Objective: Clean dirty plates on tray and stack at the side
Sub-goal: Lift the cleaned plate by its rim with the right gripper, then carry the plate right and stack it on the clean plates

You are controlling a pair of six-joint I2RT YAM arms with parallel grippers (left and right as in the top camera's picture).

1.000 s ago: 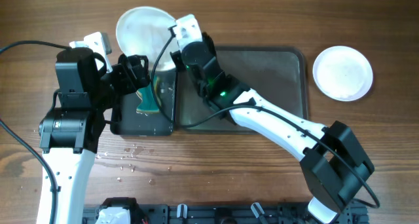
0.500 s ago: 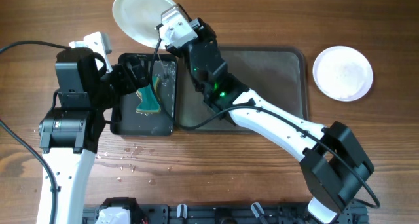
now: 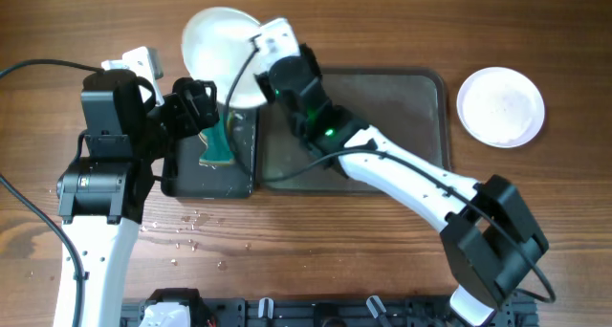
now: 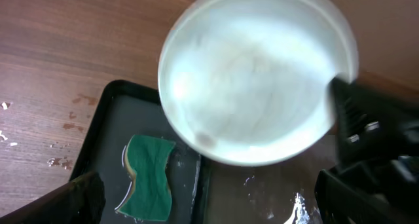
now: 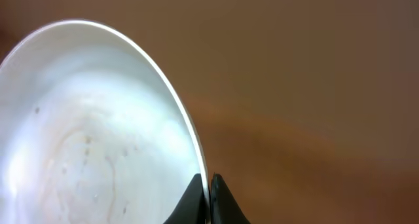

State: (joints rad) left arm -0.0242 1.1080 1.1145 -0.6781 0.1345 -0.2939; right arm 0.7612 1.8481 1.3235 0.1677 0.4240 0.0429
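My right gripper (image 3: pixel 258 82) is shut on the rim of a white plate (image 3: pixel 220 52) and holds it tilted above the far end of the small black tray (image 3: pixel 182 179). In the right wrist view the fingers (image 5: pixel 196 201) pinch the plate's (image 5: pixel 85 132) edge. In the left wrist view the plate (image 4: pixel 255 73) fills the top. My left gripper (image 3: pixel 203 105) is open and empty beside the plate, above the small tray. The large dark grey tray (image 3: pixel 402 117) is bare and wet. A second white plate (image 3: pixel 500 107) lies on the wood at the right. A third plate is not in view.
A green and yellow sponge (image 3: pixel 217 145) lies in the small black tray and also shows in the left wrist view (image 4: pixel 149 178). Water drops (image 3: pixel 191 227) speckle the wood in front of that tray. My right arm (image 3: pixel 411 179) stretches across the large tray.
The right gripper has moved only a little, keeping the plate by the far end of the small tray. The left arm has not moved.
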